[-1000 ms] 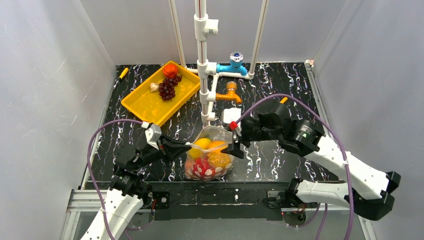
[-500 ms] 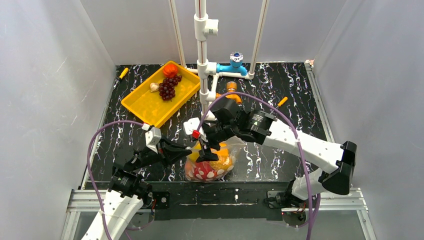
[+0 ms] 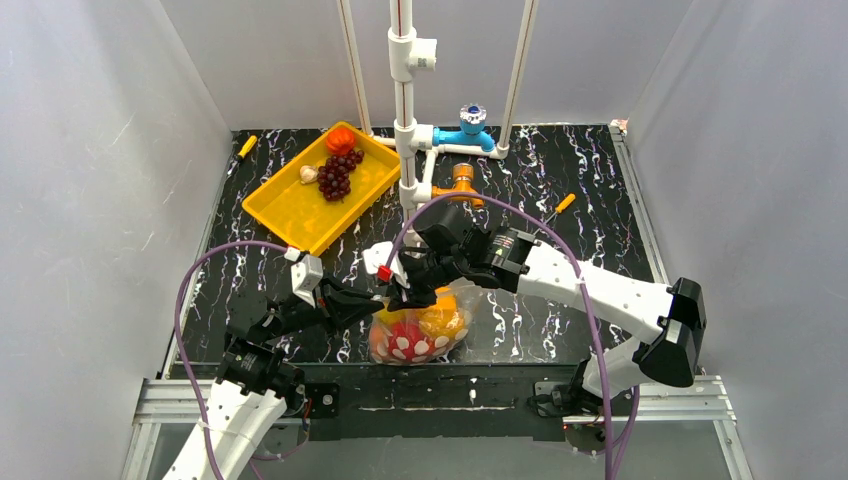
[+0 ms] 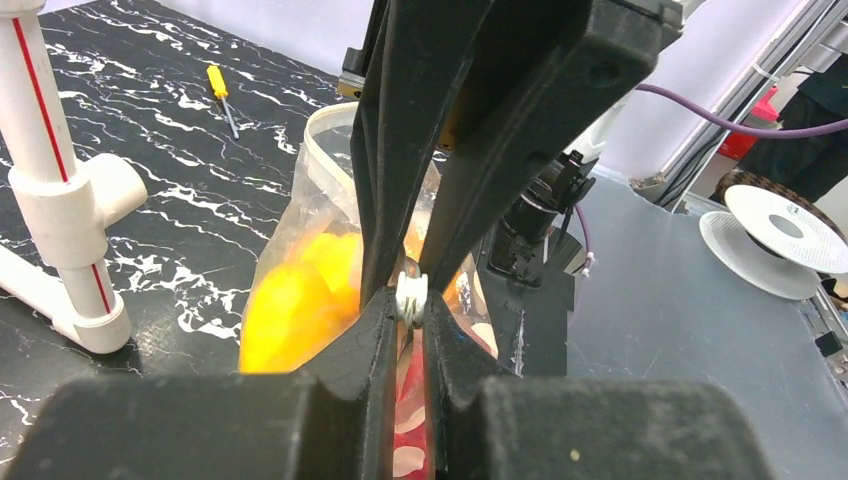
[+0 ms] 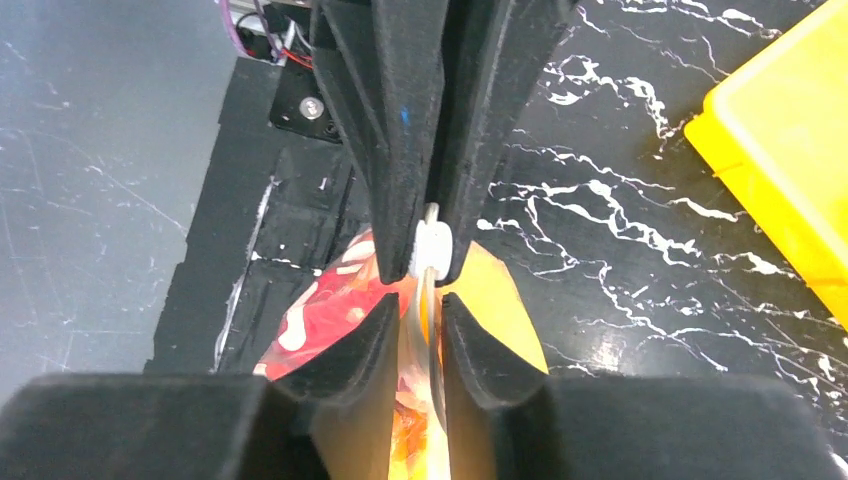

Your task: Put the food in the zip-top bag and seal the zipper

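Note:
The zip-top bag (image 3: 455,340) lies at the table's near edge with red food (image 3: 400,336) and yellow-orange food (image 3: 443,321) inside. My left gripper (image 3: 377,299) is shut on the zipper's end, where a white slider (image 4: 410,296) shows between its tips (image 4: 410,306). My right gripper (image 3: 401,297) reaches in from the right, tip to tip with the left. Its jaws (image 5: 425,316) are closing on the zipper strip (image 5: 428,300) just behind the slider. More food sits in the yellow tray (image 3: 285,208): purple grapes (image 3: 335,176), a red piece (image 3: 340,138) and a white piece (image 3: 308,174).
A white pipe stand (image 3: 404,120) with a blue tap (image 3: 470,124) and an orange tap (image 3: 461,184) rises behind the bag. Small screwdrivers lie at the right (image 3: 565,203) and far left (image 3: 246,146). The table's front edge runs just below the bag.
My right arm swung left across the bag, and its wide-open jaws have nearly closed on the zipper next to the left gripper. The left gripper kept its hold and place.

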